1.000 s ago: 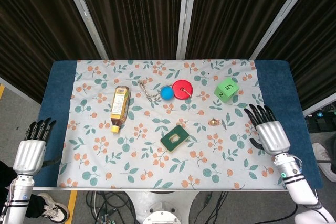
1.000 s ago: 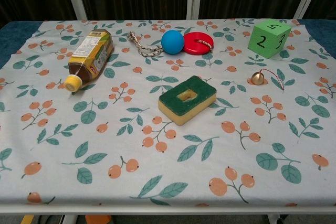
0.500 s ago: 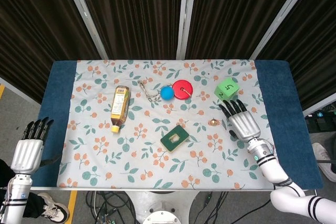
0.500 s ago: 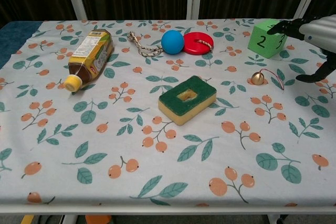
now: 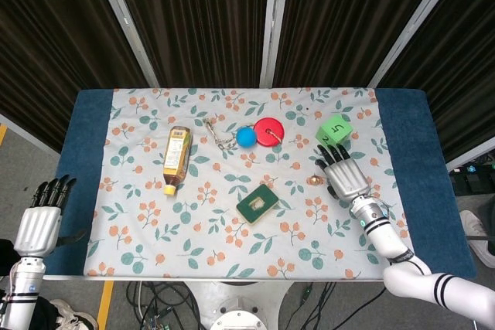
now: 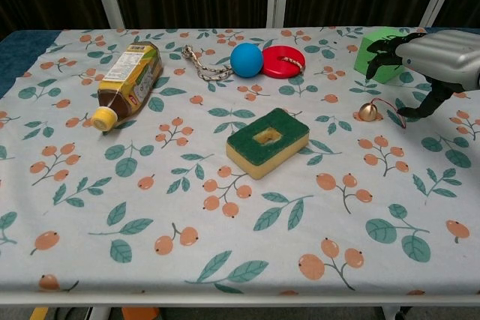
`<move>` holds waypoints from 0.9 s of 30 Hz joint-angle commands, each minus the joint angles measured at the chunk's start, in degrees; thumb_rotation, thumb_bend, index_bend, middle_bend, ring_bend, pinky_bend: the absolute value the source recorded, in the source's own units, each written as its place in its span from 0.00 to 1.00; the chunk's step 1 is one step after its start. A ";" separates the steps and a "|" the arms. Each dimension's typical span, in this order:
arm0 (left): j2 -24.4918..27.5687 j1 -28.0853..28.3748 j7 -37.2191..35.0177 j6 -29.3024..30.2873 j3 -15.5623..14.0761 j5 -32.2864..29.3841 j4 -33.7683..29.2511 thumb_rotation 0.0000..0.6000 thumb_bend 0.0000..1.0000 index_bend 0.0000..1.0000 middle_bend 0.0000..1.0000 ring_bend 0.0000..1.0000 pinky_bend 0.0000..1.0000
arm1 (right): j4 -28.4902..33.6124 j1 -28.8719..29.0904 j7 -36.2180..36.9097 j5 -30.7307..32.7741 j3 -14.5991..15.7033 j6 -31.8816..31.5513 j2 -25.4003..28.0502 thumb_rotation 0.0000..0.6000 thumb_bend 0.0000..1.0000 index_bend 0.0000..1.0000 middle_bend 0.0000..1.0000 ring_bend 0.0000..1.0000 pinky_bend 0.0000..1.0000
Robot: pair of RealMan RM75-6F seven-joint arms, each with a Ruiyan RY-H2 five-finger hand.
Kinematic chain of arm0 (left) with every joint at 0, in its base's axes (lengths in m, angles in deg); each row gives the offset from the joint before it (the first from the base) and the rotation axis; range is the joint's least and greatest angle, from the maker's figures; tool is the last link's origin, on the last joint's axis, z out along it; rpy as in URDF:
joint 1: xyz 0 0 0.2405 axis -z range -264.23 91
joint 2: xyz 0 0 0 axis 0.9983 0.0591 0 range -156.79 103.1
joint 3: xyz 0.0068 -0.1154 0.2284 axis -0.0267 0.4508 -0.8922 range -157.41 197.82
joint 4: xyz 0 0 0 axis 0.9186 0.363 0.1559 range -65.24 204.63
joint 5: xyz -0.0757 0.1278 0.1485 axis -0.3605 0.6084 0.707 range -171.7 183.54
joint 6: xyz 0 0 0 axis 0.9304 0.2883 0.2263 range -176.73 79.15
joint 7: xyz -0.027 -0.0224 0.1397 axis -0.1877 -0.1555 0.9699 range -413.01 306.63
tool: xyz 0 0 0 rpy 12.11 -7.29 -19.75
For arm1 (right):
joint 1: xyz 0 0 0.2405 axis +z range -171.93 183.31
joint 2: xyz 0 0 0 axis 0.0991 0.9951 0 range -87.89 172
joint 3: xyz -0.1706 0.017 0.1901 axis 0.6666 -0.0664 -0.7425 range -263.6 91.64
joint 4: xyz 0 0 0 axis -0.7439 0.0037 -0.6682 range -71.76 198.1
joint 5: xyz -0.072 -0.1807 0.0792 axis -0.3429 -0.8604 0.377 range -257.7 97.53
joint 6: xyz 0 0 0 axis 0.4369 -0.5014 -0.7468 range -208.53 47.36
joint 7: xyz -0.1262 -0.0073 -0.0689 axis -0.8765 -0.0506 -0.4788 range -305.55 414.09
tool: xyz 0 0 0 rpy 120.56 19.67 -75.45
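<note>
Our right hand (image 5: 344, 176) hovers empty over the table with its fingers spread, and the small brass bell (image 6: 367, 112) sits just beside it toward our left, below the fingertips near the thumb. The green die (image 5: 333, 131) lies just beyond the fingertips. Our left hand (image 5: 45, 218) hangs empty, fingers apart, well away off the table's edge, so the right is far nearer.

We are bringing our right hand (image 5: 343, 175) in from the right edge of the worktop (image 5: 402, 125) toward the middle; it is now hovering flat with fingers spread, just beside the small brass bell (image 5: 315, 180) and close in front of the green cube (image 5: 333, 130). In the chest view it is now partly covering that cube. Our left hand (image 5: 40, 220) is sinking slightly lower beside the worktop.
</note>
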 commanded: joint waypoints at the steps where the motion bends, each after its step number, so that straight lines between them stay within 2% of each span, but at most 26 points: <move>1: 0.00 -0.06 -0.20 -0.01 -0.05 -0.02 0.20 1.00 0.00 0.00 0.00 0.00 0.01 | -0.47 0.42 0.07 0.20 0.18 0.10 -0.43 1.00 0.22 0.27 0.00 0.00 0.00; 11: -0.18 -0.11 -0.72 -0.46 -0.25 -0.18 0.84 1.00 0.00 0.00 0.00 0.00 0.01 | -2.25 2.15 0.57 0.88 0.64 0.29 -2.12 1.00 0.23 0.34 0.00 0.00 0.00; 27: -0.33 -0.37 -1.87 -0.56 -0.46 -0.17 1.74 1.00 0.00 0.00 0.00 0.00 0.01 | -3.67 3.68 0.09 3.22 1.42 0.64 -2.98 1.00 0.29 0.43 0.00 0.00 0.00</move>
